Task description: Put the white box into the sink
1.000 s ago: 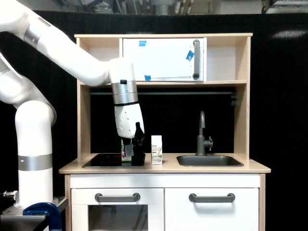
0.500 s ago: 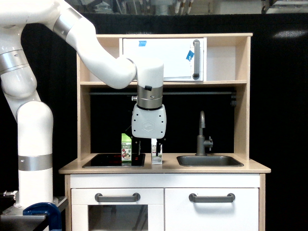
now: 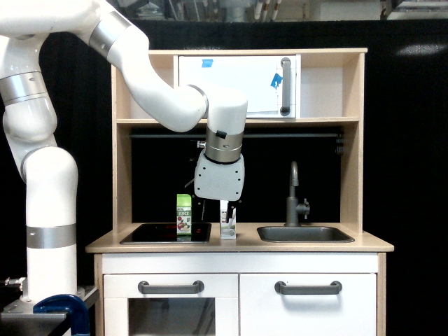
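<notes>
Standing upright beside the sink (image 3: 305, 235), the white box (image 3: 227, 226) has one parted finger in front of it and the other to its left.

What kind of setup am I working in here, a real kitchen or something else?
Most likely a toy play kitchen in a lab: a small wooden unit with a sink, faucet, flat black stovetop, black backdrop, and exposed ceiling pipes above.

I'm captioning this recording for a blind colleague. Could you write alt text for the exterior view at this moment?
A white robot arm reaches down over a toy kitchen counter, its gripper at the white box, which stands between the black stovetop and the sink. A green juice carton stands on the stovetop; the jaws have not closed on the box.
</notes>
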You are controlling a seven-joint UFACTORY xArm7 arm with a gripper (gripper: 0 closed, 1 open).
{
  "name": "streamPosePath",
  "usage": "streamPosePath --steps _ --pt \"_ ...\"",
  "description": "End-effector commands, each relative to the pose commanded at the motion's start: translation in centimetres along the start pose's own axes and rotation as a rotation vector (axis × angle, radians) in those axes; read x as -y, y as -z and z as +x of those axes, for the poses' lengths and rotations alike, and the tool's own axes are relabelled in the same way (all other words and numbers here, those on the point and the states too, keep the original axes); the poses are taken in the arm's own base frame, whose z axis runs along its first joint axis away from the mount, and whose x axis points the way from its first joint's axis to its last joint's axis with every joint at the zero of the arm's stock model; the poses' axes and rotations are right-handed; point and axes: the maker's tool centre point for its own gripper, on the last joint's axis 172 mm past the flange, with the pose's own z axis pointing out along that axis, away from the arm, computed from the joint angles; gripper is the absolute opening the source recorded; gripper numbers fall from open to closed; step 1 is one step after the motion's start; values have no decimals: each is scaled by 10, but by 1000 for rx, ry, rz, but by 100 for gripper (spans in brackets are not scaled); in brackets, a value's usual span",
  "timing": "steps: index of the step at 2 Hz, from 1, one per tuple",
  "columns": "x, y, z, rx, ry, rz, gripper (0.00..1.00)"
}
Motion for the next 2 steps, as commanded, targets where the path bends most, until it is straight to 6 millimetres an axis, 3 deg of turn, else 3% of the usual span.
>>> streamPosePath --steps 1,2 --pt "-6 -5 5 35 -4 -26 100" --pt "-12 -22 26 37 19 -13 100"
